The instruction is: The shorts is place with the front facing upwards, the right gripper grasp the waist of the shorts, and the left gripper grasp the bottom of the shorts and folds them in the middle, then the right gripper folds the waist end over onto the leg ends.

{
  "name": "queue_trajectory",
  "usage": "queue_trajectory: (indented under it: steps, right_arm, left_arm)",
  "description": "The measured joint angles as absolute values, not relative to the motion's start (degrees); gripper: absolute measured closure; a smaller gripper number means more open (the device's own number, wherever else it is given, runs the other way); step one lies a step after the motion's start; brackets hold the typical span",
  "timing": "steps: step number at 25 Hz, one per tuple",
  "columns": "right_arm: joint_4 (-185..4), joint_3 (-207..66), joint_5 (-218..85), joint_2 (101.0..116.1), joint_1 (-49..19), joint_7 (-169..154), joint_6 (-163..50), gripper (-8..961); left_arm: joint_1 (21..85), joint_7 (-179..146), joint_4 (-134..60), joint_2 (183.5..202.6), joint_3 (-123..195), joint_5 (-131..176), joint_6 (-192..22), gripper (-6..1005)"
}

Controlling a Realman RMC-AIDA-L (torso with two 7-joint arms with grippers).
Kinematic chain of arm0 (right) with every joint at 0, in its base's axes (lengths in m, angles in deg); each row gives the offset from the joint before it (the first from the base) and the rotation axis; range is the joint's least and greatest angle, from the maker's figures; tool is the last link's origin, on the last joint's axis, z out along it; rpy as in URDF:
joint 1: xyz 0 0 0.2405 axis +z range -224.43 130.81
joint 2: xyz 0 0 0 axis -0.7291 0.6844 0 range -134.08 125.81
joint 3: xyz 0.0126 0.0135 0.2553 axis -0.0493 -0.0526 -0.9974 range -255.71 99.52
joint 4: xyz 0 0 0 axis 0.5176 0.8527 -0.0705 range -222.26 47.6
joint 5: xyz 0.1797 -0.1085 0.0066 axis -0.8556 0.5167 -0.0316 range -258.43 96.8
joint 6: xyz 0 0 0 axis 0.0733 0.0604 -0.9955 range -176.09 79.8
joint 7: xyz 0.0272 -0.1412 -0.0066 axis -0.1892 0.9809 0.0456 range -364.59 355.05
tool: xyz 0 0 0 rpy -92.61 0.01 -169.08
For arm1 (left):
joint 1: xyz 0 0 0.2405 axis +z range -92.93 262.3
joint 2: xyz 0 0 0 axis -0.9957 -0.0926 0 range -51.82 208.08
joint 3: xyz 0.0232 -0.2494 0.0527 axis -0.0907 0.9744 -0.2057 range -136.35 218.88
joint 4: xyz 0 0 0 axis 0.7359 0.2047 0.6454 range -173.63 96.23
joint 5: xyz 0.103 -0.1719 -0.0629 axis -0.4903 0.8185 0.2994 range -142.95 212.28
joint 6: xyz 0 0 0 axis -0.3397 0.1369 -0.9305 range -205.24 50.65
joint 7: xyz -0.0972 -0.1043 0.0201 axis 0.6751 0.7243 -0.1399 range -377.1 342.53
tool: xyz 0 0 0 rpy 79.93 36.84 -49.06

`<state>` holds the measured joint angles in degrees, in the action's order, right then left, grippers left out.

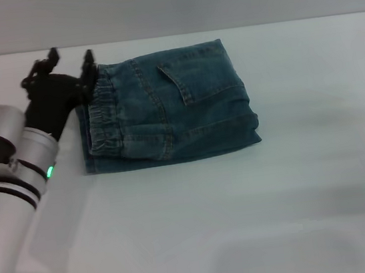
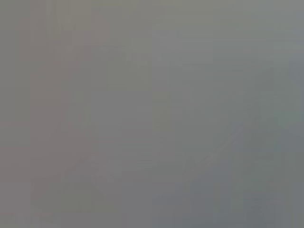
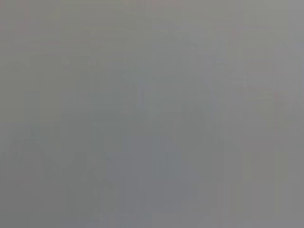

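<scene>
White bench [image 1: 247, 222] fills your head view, bare in the foreground. On your left, the silver left arm reaches away from you, a green light showing on its wrist. Farther back the denim shorts [image 1: 171, 104] lie folded into a compact rectangle, elastic waistband on the left, a pocket facing up. Your left claw [image 1: 70, 60] sits at the far left corner of the shorts, spread wide and holding nothing. Both wrist views show only blank grey.

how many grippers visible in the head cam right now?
1. The left gripper is at the left edge of the folded shorts, by the waistband, above the white table. The right gripper is out of view; both wrist views show nothing.
</scene>
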<state>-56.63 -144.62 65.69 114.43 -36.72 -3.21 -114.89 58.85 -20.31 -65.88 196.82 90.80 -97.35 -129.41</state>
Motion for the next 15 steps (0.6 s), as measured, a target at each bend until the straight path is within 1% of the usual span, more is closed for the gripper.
queue_trajectory:
  steps: [5, 8, 10, 11, 13, 15]
  right_arm:
    - [-62.9, -145.5, 65.6, 114.50, -37.4, -3.7, -125.6, 930]
    - [-63.5, -146.3, 65.5, 114.55, -38.2, -4.6, -126.7, 820]
    - [-64.7, -146.7, 65.5, 114.59, -38.1, -6.4, -126.8, 747]
    - [-65.5, -146.9, 65.5, 114.59, -37.9, -7.3, -126.8, 678]
    - [-66.6, -147.4, 65.4, 114.63, -37.3, -8.1, -126.8, 541]
    - [-67.1, -147.7, 65.3, 114.68, -37.1, -8.2, -126.9, 446]
  left_arm:
    - [59.0, -18.9, -62.7, 196.88, 94.3, -97.3, -128.4, 377]
    - [59.4, -18.1, -61.8, 196.86, 95.0, -97.3, -128.4, 361]
    - [59.5, -18.1, -61.6, 196.85, 95.2, -97.3, -128.3, 256]
    - [59.5, -18.1, -61.6, 196.84, 95.2, -97.3, -128.3, 203]
    - [59.5, -18.4, -61.6, 196.86, 95.1, -97.3, -128.3, 203]
    - [59.5, -18.6, -61.6, 196.89, 95.0, -97.3, -128.3, 203]
